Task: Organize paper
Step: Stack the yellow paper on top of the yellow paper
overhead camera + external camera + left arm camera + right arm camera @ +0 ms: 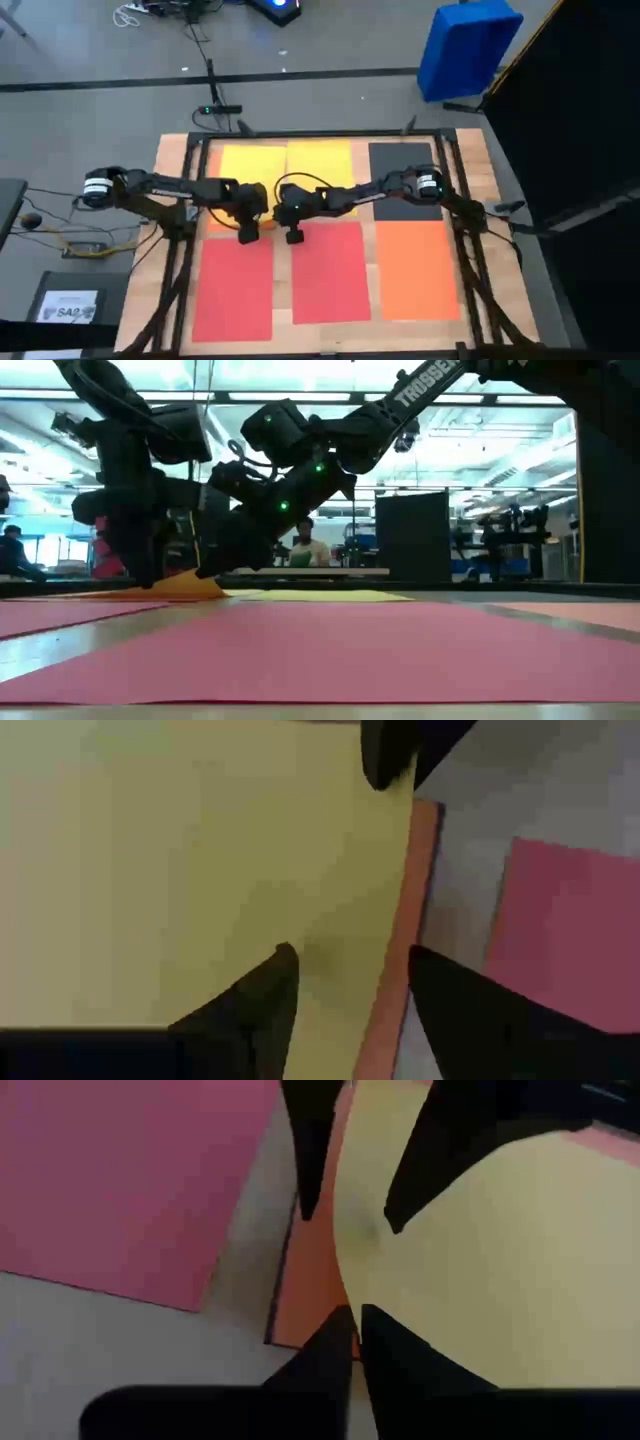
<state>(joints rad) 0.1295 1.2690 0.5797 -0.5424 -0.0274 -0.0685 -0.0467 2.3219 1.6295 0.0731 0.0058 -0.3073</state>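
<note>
Table centre crowded: left gripper (249, 228) and right gripper (293, 228) hang just beside each other over the near edge of the thin flat yellow paper sheets (285, 165); narrow gap between them only.

Both dark arms span the far half from either side, blocking passage across the yellow sheets and the dark grey sheet (404, 178).

Near half open: flat red sheets (282, 275) and orange sheet (418, 268) lie low, nothing standing on them.

Dark frame rails (472, 262) line the wooden table (481, 152) along both sides.

Blue plastic bin (467, 48) stands off the table, well apart.
</note>
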